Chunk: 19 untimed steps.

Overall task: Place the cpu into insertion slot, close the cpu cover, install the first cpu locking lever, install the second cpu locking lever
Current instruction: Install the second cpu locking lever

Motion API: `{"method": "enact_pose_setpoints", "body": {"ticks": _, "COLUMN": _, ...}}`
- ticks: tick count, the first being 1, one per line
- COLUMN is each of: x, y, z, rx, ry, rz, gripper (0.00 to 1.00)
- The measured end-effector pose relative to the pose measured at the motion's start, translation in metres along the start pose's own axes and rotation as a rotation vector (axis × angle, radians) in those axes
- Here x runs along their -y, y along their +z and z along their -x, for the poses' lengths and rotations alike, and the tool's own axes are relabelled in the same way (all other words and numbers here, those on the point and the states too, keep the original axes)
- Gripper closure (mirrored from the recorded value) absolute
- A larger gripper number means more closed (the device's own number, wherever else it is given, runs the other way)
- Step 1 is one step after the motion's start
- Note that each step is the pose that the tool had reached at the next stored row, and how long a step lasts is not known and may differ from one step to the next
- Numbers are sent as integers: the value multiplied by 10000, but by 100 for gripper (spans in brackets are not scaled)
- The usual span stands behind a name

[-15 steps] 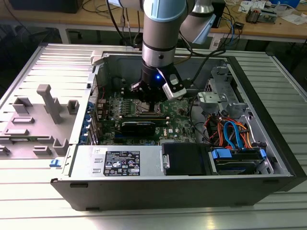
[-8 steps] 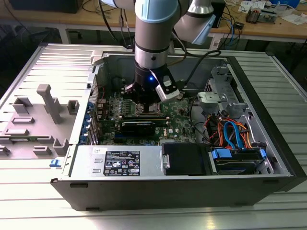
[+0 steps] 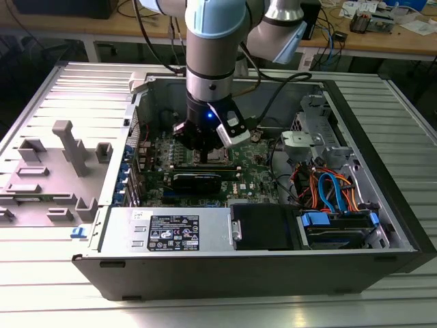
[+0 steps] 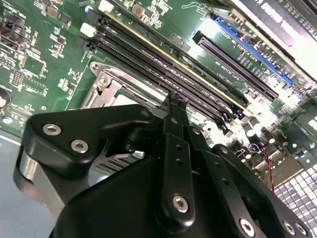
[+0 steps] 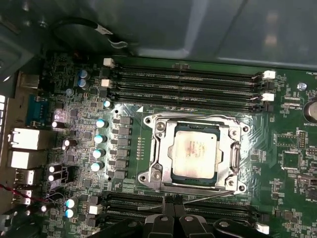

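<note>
In the first wrist view the cpu [image 5: 194,151] lies flat in the insertion slot [image 5: 238,187], its pale metal top showing through the window of the cpu cover [image 5: 159,148], which is down over it. A thin silver locking lever [image 5: 208,197] runs slanted along the socket edge nearest my gripper [image 5: 172,202]. The black fingers are together, with their tips at this lever; I cannot tell whether they pinch it. In the second wrist view my gripper [image 4: 173,101] sits just past the socket's silver corner [image 4: 105,84]. In the exterior view my gripper [image 3: 207,156] reaches down inside the computer case [image 3: 205,232].
Long black memory slots [image 5: 188,82] flank the socket on two sides. Blue-topped capacitors [image 5: 100,139] stand beside it. Coloured cables [image 3: 328,191] and a drive bay fill the case at the exterior view's right. Grey fixtures [image 3: 65,147] stand on the table at its left.
</note>
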<state>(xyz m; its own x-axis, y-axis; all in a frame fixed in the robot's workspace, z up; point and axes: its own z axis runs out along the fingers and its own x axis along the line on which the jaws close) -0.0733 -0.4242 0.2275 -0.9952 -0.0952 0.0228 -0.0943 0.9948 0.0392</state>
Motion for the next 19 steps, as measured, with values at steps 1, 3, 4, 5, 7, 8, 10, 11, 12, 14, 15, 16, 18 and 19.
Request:
{"method": "enact_pose_setpoints", "body": {"ticks": 1, "x": 3, "y": 9, "z": -6, "rx": 0, "ry": -23, "rz": 3, "gripper": 89}}
{"method": "enact_pose_setpoints", "body": {"ticks": 3, "x": 9, "y": 25, "z": -46, "rx": -2, "ry": -76, "rz": 2, "gripper": 89}}
{"method": "enact_pose_setpoints", "body": {"ticks": 4, "x": 11, "y": 29, "z": -65, "rx": -3, "ry": -92, "rz": 2, "gripper": 89}}
{"method": "enact_pose_setpoints", "body": {"ticks": 5, "x": 13, "y": 32, "z": -81, "rx": -4, "ry": -110, "rz": 3, "gripper": 89}}
{"method": "enact_pose_setpoints", "body": {"ticks": 7, "x": 13, "y": 32, "z": -84, "rx": -5, "ry": -124, "rz": 2, "gripper": 89}}
{"method": "enact_pose_setpoints", "body": {"ticks": 8, "x": 14, "y": 32, "z": -85, "rx": -5, "ry": -125, "rz": 2, "gripper": 89}}
{"method": "enact_pose_setpoints", "body": {"ticks": 10, "x": 14, "y": 32, "z": -85, "rx": -5, "ry": -131, "rz": 1, "gripper": 89}}
{"method": "enact_pose_setpoints", "body": {"ticks": 11, "x": 14, "y": 32, "z": -85, "rx": -5, "ry": -131, "rz": 1, "gripper": 89}}
{"method": "enact_pose_setpoints", "body": {"ticks": 12, "x": 14, "y": 32, "z": -85, "rx": -5, "ry": -131, "rz": 1, "gripper": 89}}
{"method": "enact_pose_setpoints", "body": {"ticks": 14, "x": 14, "y": 32, "z": -85, "rx": -5, "ry": -133, "rz": 1, "gripper": 89}}
{"method": "enact_pose_setpoints", "body": {"ticks": 15, "x": 14, "y": 32, "z": -85, "rx": -5, "ry": -137, "rz": 1, "gripper": 89}}
{"method": "enact_pose_setpoints", "body": {"ticks": 16, "x": 14, "y": 32, "z": -85, "rx": -5, "ry": -141, "rz": 2, "gripper": 89}}
{"method": "enact_pose_setpoints", "body": {"ticks": 18, "x": 14, "y": 32, "z": -85, "rx": -5, "ry": -142, "rz": 1, "gripper": 89}}
{"method": "enact_pose_setpoints", "body": {"ticks": 19, "x": 14, "y": 32, "z": -85, "rx": -6, "ry": -143, "rz": 1, "gripper": 89}}
